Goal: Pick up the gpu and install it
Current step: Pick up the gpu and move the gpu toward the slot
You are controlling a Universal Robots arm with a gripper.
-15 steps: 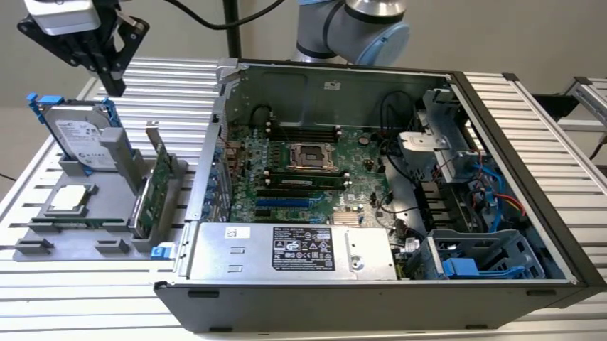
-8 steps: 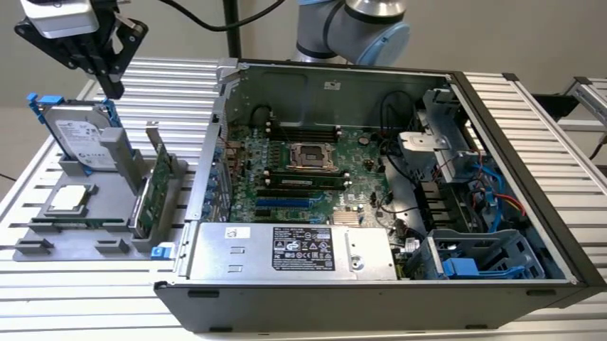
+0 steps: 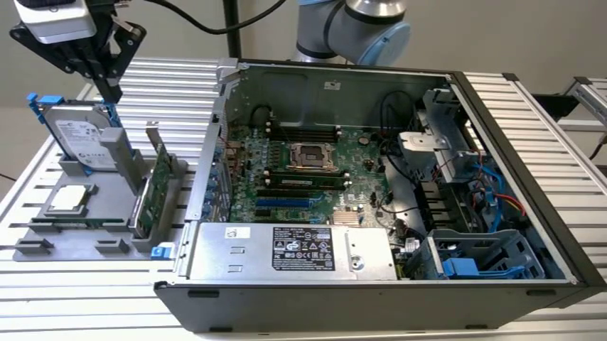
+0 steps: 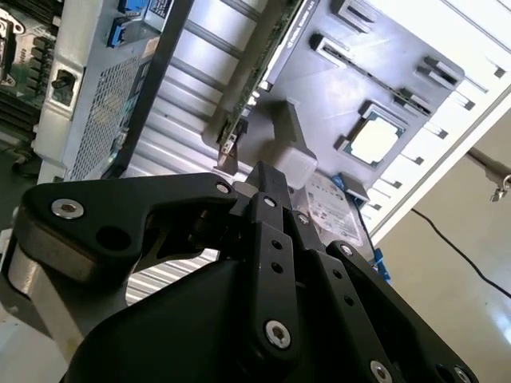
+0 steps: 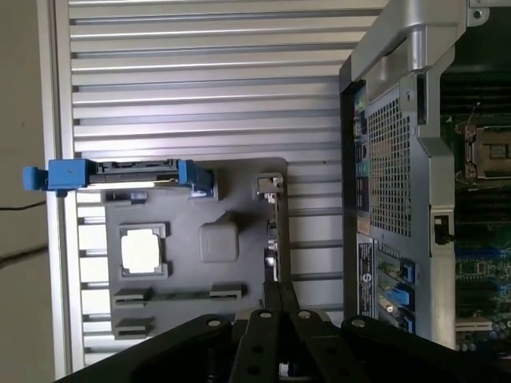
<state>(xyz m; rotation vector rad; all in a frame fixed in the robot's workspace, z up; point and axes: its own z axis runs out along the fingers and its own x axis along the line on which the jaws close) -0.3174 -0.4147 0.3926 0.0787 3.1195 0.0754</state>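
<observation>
Progress: 0 of 2 steps done, I'd say. The gpu stands upright in the gray holder, just beside the open case, not installed.
Gripper: the gripper hovers above the holder, fingers pinched together, carrying nothing.
Writing: stickers on the power supply and hard drive, print unreadable.

A black open computer case fills the centre and right of the exterior view, lying on a slatted aluminium table. Inside it a green motherboard lies flat, with a silver power supply box before it, lower centre. At the left, just beside the case, a grey parts tray holds four things:

- The gpu, a flat green card with a silver bracket, stands on edge along the case side.
- A silver hard drive with blue frame stands upright at the far end.
- A square silver processor chip lies flat before the drive.
- A thin green memory stick stands in slots before the chip.

A black gripper hangs upper left, above the tray's far end.
</observation>
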